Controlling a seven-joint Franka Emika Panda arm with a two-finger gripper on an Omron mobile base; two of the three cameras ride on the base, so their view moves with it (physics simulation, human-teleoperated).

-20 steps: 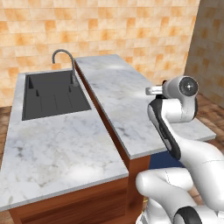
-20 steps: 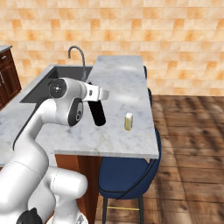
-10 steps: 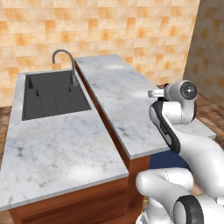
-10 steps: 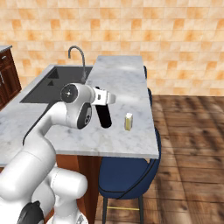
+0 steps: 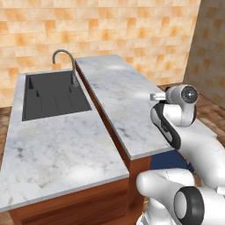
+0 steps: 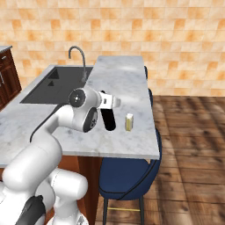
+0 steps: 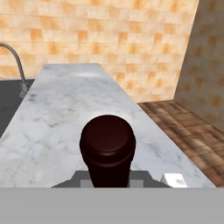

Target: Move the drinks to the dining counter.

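Note:
My gripper (image 6: 107, 103) is shut on the wine bottle (image 6: 108, 117), a near-black slim bottle held slightly tilted over the near part of the dining counter (image 6: 124, 79). Whether its lower end touches the marble I cannot tell. In the hand view the bottle's round dark end (image 7: 108, 142) stands straight ahead over the counter (image 7: 65, 103). The small white carton (image 6: 128, 122) stands upright on the counter just right of the bottle, and its corner (image 7: 174, 180) peeks in at the hand view's lower right. In the left base view my arm hides the bottle.
A black sink (image 5: 52, 94) with a curved faucet (image 5: 63, 59) sits in the lower marble top left of the dining counter (image 5: 116, 94). Blue stools (image 6: 127, 176) stand under the counter's right edge. A dark wood cabinet (image 6: 8, 74) is at far left. Wood floor lies to the right.
My arm has carried the wine bottle a little to the right along the counter, closer to the carton. The carton has stayed in place.

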